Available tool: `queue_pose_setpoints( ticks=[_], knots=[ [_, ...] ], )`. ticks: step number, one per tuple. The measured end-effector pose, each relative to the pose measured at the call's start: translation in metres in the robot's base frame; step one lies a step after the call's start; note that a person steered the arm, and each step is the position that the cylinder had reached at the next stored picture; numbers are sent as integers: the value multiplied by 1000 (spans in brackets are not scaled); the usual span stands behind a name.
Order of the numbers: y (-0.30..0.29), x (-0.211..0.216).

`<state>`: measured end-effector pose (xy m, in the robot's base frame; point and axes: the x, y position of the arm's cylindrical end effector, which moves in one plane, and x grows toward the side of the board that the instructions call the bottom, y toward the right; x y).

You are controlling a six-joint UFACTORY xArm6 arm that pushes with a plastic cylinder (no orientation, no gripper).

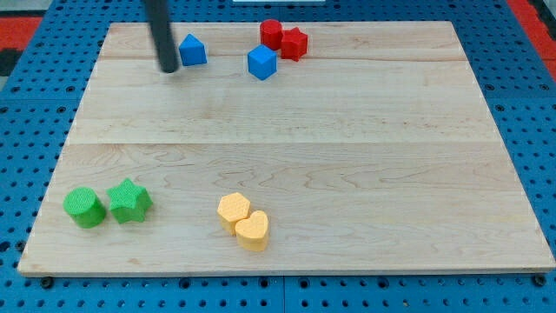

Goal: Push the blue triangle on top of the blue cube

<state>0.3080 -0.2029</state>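
The blue triangle [192,50] lies near the view's top, left of centre. The blue cube [261,63] lies to its right, a short gap apart, slightly lower in the view. My dark rod comes down from the view's top edge, and my tip [168,69] rests on the board just left of the blue triangle, a little lower than it, close beside it; contact cannot be told.
A red cylinder [272,34] and a red star [294,43] touch each other just above and right of the blue cube. A green cylinder [84,207] and green star [129,201] lie at bottom left. A yellow block [233,210] and yellow heart [252,230] lie at bottom centre.
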Motion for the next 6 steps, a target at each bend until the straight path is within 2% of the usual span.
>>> queue_pose_setpoints(
  ticks=[1, 2, 3, 4, 5, 6],
  knots=[
    [-37, -20],
    [-6, -56],
    [108, -42],
    [119, -34],
    [54, -28],
    [35, -27]
  ],
)
